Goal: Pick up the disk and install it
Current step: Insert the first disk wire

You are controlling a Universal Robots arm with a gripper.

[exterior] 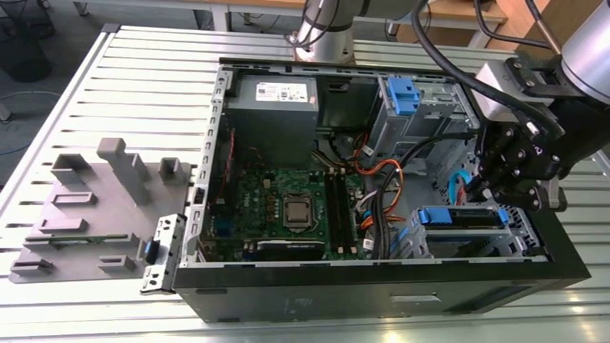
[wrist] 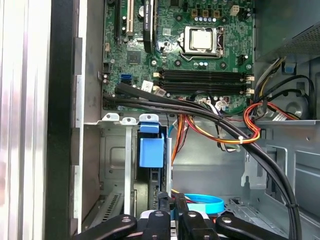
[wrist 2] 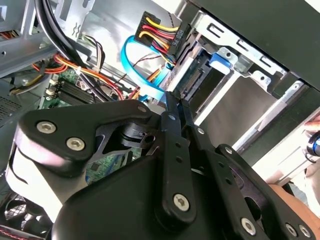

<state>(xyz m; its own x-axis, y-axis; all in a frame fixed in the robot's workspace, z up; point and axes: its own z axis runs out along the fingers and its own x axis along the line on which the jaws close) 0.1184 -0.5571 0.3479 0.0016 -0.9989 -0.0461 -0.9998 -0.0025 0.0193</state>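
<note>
The disk (exterior: 464, 216) sits in the lower drive cage at the front right of the open computer case (exterior: 381, 286), its blue handle (exterior: 436, 214) facing the motherboard. In the first wrist view the disk (wrist: 154, 185) stands edge-on in its slot under the blue handle (wrist: 150, 151). My gripper (exterior: 491, 199) hangs just above the cage with its fingers pressed together. In the second wrist view the gripper (wrist 2: 175, 97) is shut, its tips right next to the disk's connector end (wrist 2: 194, 80). Whether they touch it I cannot tell.
A bare blue bracket (exterior: 404, 96) sits in the upper bay and a grey power-supply box (exterior: 276, 107) at the case's back. Black, orange and blue cables (exterior: 381, 193) cross between motherboard (exterior: 286, 207) and cage. A grey fixture (exterior: 96, 207) lies on the table at the exterior view's left.
</note>
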